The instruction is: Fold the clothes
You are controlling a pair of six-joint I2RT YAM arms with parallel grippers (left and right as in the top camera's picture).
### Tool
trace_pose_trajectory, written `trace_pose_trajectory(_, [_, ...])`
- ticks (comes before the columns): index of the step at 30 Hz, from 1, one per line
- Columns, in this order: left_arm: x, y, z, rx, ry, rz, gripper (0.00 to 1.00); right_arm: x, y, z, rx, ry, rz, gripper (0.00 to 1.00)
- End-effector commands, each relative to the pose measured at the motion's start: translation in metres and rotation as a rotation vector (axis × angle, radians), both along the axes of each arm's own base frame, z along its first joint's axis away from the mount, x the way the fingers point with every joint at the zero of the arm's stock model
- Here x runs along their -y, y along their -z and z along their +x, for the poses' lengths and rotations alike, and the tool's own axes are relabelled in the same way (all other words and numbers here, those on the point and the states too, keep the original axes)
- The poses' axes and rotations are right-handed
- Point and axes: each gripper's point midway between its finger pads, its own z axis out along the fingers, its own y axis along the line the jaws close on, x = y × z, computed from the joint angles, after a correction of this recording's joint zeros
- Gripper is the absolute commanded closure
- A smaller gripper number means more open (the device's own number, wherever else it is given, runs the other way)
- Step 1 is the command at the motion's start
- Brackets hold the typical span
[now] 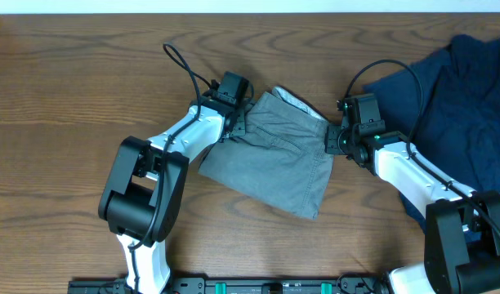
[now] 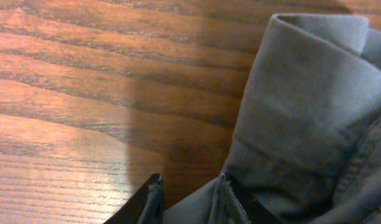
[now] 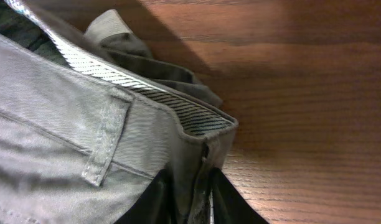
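The left gripper (image 2: 190, 190) is opening around a folded edge of the grey shorts (image 1: 270, 159), cloth bunched between its fingers. The right gripper (image 3: 190, 196) is opening around the waistband corner. Only the right wrist view shows the striped inner waistband (image 3: 116, 78) and a belt loop (image 3: 106, 137). Only the overhead view shows the shorts mid-table (image 1: 70, 82) and the navy garment (image 1: 462, 98) heaped at the far right.
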Motion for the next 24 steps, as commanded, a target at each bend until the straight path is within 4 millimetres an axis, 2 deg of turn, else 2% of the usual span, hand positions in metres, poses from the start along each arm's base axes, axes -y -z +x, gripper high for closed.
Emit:
trace_pose_trajectory(1, [-0.009,0.006,-0.005,-0.024,0.039,0.043,0.67,0.005,0.002,0.003,0.001,0.016,-0.026,0.69])
trace_pose_trajectory(3, [-0.009,-0.009,-0.003,0.0,0.06,0.042,0.59,0.002,0.002,0.002,-0.003,0.007,-0.012,0.64])
trace_pose_trajectory(5, [-0.009,-0.026,0.0,0.028,0.066,0.029,0.46,-0.001,0.002,0.002,-0.007,-0.001,0.003,0.59])
trace_pose_trajectory(7, [-0.012,-0.049,0.002,0.066,0.059,0.007,0.41,-0.001,0.002,0.001,-0.008,-0.002,0.004,0.57])
trace_pose_trajectory(9, [-0.011,-0.074,0.004,0.11,0.058,-0.046,0.32,0.0,0.002,0.001,-0.011,-0.001,0.003,0.49])
trace_pose_trajectory(13, [0.006,-0.109,0.0,0.138,0.123,-0.23,0.19,-0.003,0.003,-0.002,-0.025,-0.011,0.019,0.43])
trace_pose_trajectory(15, [0.01,-0.111,-0.002,0.128,0.149,-0.271,0.13,-0.006,0.003,-0.003,-0.03,-0.02,0.034,0.41])
trace_pose_trajectory(17, [0.017,-0.104,-0.006,0.098,0.206,-0.304,0.09,-0.007,0.003,-0.004,-0.032,-0.023,0.039,0.37])
trace_pose_trajectory(21, [0.034,-0.082,-0.015,0.029,0.341,-0.36,0.05,-0.006,-0.001,-0.007,-0.037,-0.02,0.035,0.32])
trace_pose_trajectory(24, [0.034,-0.057,-0.017,-0.029,0.344,-0.354,0.01,-0.002,-0.012,-0.008,-0.02,-0.012,0.039,0.26])
